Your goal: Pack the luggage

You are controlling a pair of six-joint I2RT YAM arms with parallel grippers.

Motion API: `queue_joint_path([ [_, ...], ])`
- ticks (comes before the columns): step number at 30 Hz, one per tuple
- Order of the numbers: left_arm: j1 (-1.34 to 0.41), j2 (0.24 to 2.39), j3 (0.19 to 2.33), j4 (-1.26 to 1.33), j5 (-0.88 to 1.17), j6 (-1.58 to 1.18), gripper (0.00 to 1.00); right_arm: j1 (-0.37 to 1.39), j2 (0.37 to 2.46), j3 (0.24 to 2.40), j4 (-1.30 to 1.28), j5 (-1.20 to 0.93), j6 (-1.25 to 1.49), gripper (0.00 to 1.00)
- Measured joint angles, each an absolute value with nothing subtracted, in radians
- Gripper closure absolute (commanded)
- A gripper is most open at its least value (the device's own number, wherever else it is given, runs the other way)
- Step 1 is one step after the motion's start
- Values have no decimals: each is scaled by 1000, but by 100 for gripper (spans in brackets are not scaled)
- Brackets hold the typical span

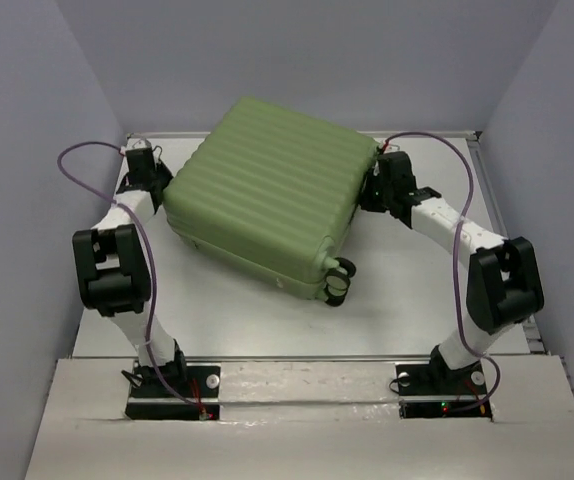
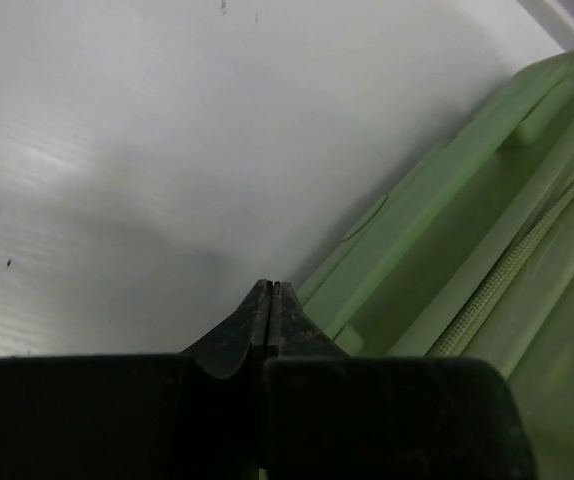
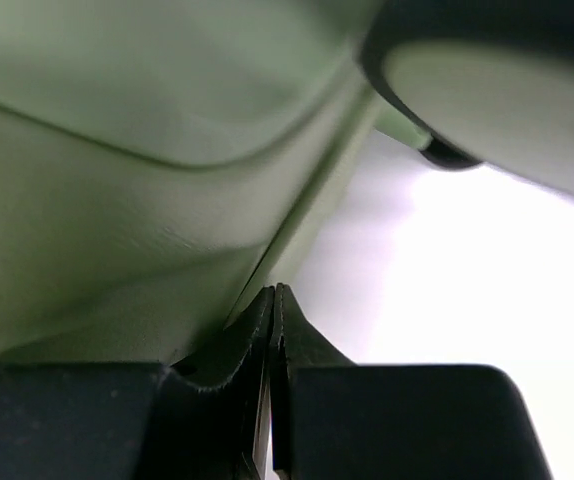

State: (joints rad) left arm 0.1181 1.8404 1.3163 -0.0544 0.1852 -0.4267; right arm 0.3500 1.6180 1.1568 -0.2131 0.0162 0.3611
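Observation:
The luggage [image 1: 267,195] is a large light-green ribbed suitcase lying closed and flat in the middle of the table, its black-and-green wheels [image 1: 339,280] toward the front. My left gripper [image 1: 159,180] is shut and empty against the suitcase's left side; the left wrist view shows its tips [image 2: 270,288] beside the green side handle [image 2: 437,190] and zipper. My right gripper [image 1: 375,188] is shut and empty at the suitcase's right side; the right wrist view shows its tips [image 3: 274,290] at the shell's lower edge [image 3: 117,220], below a wheel [image 3: 487,90].
The white table [image 1: 417,300] has a raised rim at the back and right. Grey walls stand close on the left, back and right. Purple cables loop over both arms.

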Motion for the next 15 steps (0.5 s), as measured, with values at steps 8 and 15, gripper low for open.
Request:
queue_joint_path([
  [8,49,1349,747,63,60,-515,94,285,1897,1495,-255,-109,331,91],
  [15,-296,823,489,-135,-65,-601,94,257,2310,2098,-328,-299,393,36],
])
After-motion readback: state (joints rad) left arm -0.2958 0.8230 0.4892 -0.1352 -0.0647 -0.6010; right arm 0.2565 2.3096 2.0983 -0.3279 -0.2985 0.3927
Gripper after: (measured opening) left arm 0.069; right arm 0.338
